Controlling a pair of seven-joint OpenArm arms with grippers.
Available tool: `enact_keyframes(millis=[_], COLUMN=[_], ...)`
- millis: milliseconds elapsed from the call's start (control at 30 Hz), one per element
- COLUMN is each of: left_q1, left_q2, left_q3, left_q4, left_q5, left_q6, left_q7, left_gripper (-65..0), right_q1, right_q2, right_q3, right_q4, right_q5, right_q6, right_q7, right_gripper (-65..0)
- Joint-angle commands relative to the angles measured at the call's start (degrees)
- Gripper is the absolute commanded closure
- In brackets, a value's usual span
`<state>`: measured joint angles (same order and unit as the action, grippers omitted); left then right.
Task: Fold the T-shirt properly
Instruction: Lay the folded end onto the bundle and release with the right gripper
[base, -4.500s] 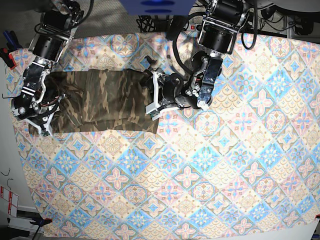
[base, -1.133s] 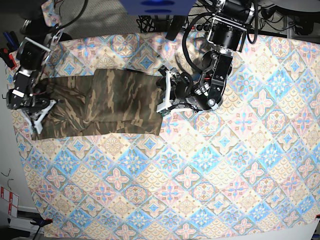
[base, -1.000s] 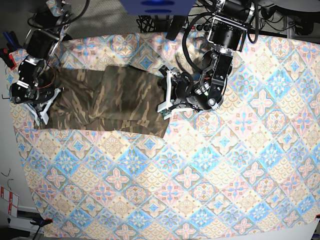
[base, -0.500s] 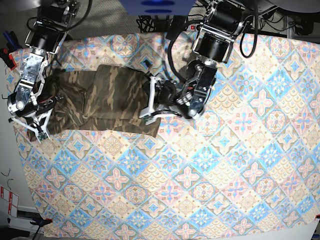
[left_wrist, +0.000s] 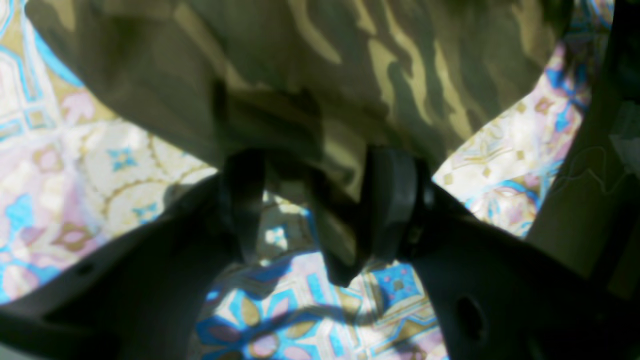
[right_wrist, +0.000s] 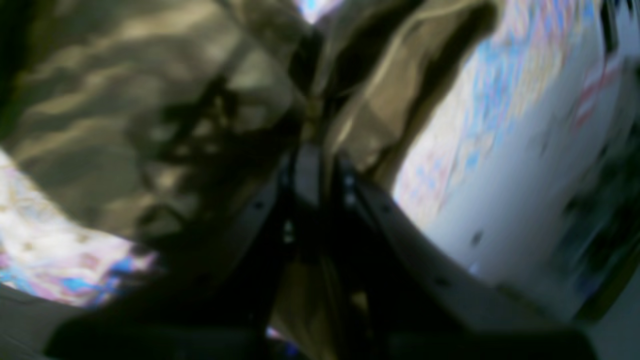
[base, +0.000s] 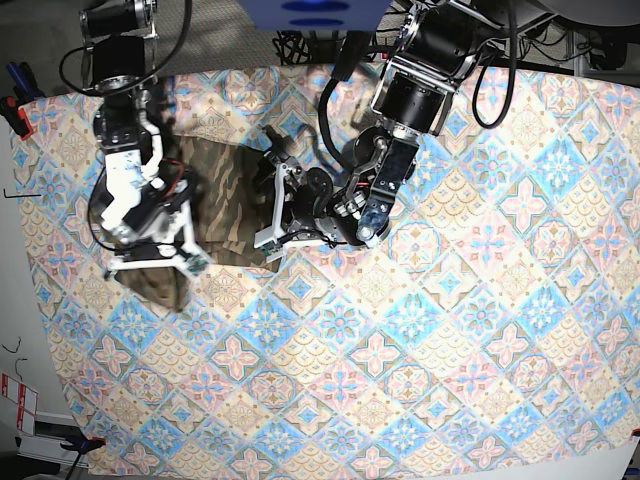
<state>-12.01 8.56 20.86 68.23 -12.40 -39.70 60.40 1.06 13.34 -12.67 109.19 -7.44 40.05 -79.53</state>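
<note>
The camouflage T-shirt (base: 225, 195) lies bunched and short at the upper left of the base view, between my two grippers. My right gripper (base: 160, 262) is at its left end, lifted, with a dark fold hanging under it. In the right wrist view this gripper (right_wrist: 312, 170) is shut on a pinch of T-shirt (right_wrist: 150, 100). My left gripper (base: 268, 218) is at the shirt's right edge. Its jaws (left_wrist: 317, 200) stand apart. A fold of T-shirt (left_wrist: 350, 65) hangs between them against the right pad (left_wrist: 392, 200), with a gap to the left pad (left_wrist: 245, 200).
A blue, pink and cream tile-patterned cloth (base: 420, 350) covers the whole table. Its left edge (base: 35, 290) borders a pale floor strip. Cables and the arm bases (base: 430, 60) crowd the back edge, and a blue part (base: 315, 12) overhangs the top middle.
My right gripper has carried the shirt's left end up and to the right over the rest. My left gripper has moved left. The shirt is now much shorter and bunched.
</note>
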Motion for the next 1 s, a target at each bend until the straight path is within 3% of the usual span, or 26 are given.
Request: enact_keyframes(millis=[0,133,233,533,700,833,967], left_q1=[-0.96,-0.87,-0.87,-0.6,1.15,2.91,3.44], left_q2=[0.44,0.44,0.44,0.44,0.44,-0.95,-3.41], left_q3=[-0.07,-0.16,-1.3,-9.48,-13.08,-15.46,-17.21], left_q4=[0.65,-1.19,-1.81,-1.63,11.38,21.05,21.58], left_q5=[-0.83,-0.83,-1.09,-1.44,-5.05,-8.56,-9.88], left_q6=[-0.3,-0.3,-0.3,-0.3,-0.3,-0.3,-0.3], left_q7=[-0.84,-0.84,-0.84,0.13,7.33,8.3,8.57], left_gripper=[-31.9,-31.9,-31.9,-31.7,-31.9,-31.9,-31.9], right_q1=[0.21,-0.22,-0.22,-0.22,-0.22,-0.22,1.8], right_q2=[0.06,0.06,0.06,0.06,0.06,0.06,-0.02], right_q3=[-2.5,-14.54,-19.29,-20.08,-20.26,-22.45,-25.0], right_q4=[1.8,3.12,2.86,0.48,-3.65,-8.22,-12.7], right_q5=[0.28,0.19,0.19,0.19,0.19,0.19,0.19], right_q6=[-0.05,-0.05,-0.05,-0.05,-0.05,-0.05,-0.05], right_q7=[0.54,0.89,2.82,5.55,9.33,12.85,13.64], right_gripper=[-2.2,-2.2,-2.2,-2.2,-2.2,-2.2,-2.3])
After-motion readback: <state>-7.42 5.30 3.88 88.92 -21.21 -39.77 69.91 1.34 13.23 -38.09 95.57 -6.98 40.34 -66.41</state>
